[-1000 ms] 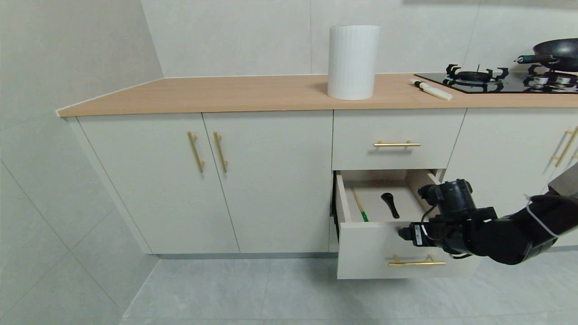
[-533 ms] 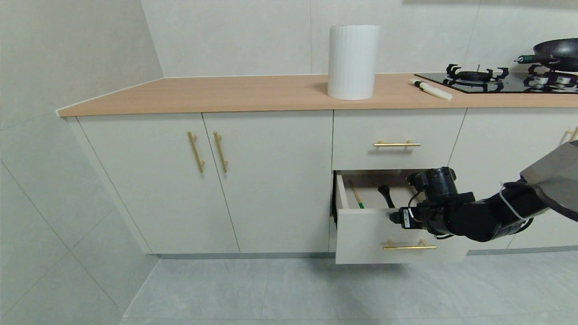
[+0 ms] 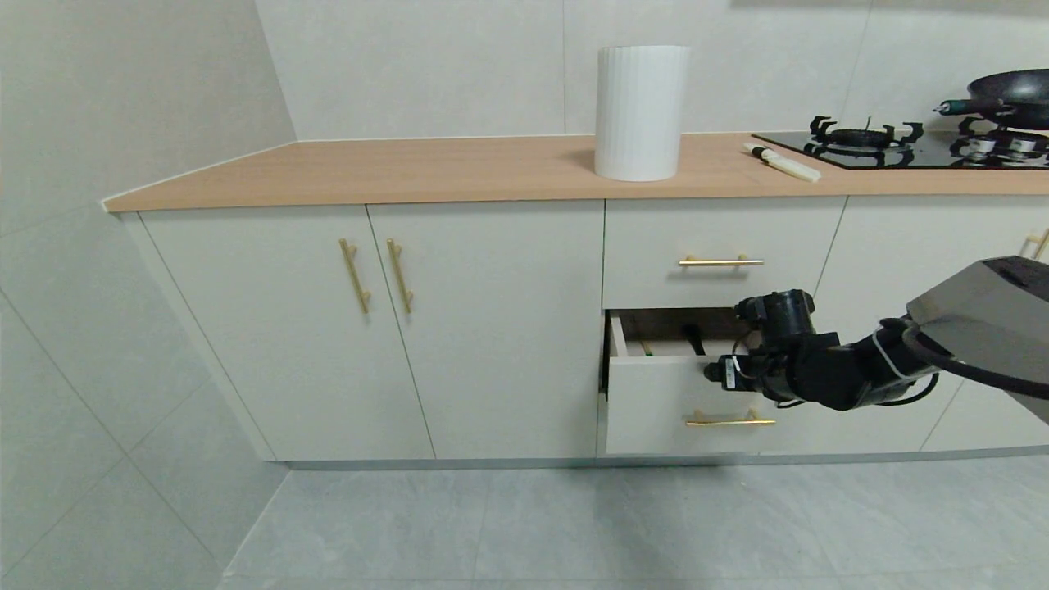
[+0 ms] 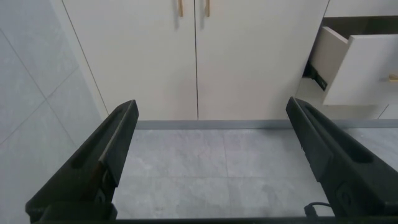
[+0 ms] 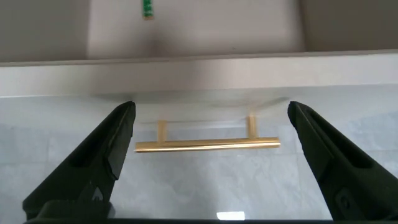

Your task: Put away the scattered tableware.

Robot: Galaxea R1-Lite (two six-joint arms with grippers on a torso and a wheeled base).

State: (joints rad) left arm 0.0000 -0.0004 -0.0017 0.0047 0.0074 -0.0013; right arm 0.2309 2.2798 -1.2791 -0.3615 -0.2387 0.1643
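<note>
The lower drawer (image 3: 656, 401) stands about halfway open. Inside it I can make out a slim stick with a green end (image 3: 645, 347) and a black utensil handle (image 3: 695, 334). My right gripper (image 3: 715, 374) is against the drawer front, just above the gold handle (image 3: 729, 422). In the right wrist view it (image 5: 210, 107) is open, its fingers spread wider than the handle (image 5: 207, 145), and the green end (image 5: 148, 9) lies inside. My left gripper (image 4: 211, 102) hangs open over the floor, with the drawer (image 4: 367, 68) off to one side.
On the counter (image 3: 410, 172) stand a white ribbed cylinder (image 3: 641, 112) and a cream-handled utensil (image 3: 781, 161). A gas hob (image 3: 901, 147) with a black pan (image 3: 1012, 86) is at the far right. Closed cabinet doors (image 3: 377, 328) are to the left, over grey floor tiles.
The drawer has slid part of the way into the cabinet, and my right gripper has moved in with its front. The utensils inside are now mostly hidden.
</note>
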